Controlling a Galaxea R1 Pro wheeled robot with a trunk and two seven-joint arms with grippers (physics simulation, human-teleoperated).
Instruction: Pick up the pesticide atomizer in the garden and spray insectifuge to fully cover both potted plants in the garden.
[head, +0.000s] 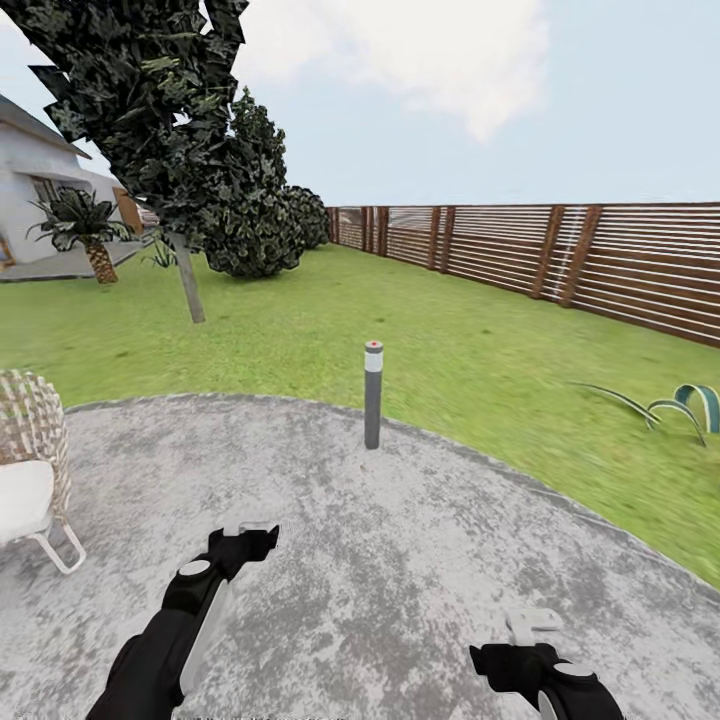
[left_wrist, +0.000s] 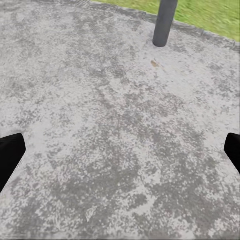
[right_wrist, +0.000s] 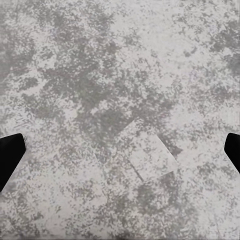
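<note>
I stand on round grey paving in the garden, with green lawn beyond its edge. The pesticide atomizer and both potted plants are out of view. My left gripper hangs low over the paving, open, its dark fingertips far apart with nothing between them. My right gripper is also open over bare paving, with its fingertips spread wide and empty.
A grey bollard light stands at the paving's far edge, straight ahead. A wicker chair is at the left. A brown slatted fence runs along the right. A tree trunk, dark bushes and a striped-leaf plant stand on the lawn.
</note>
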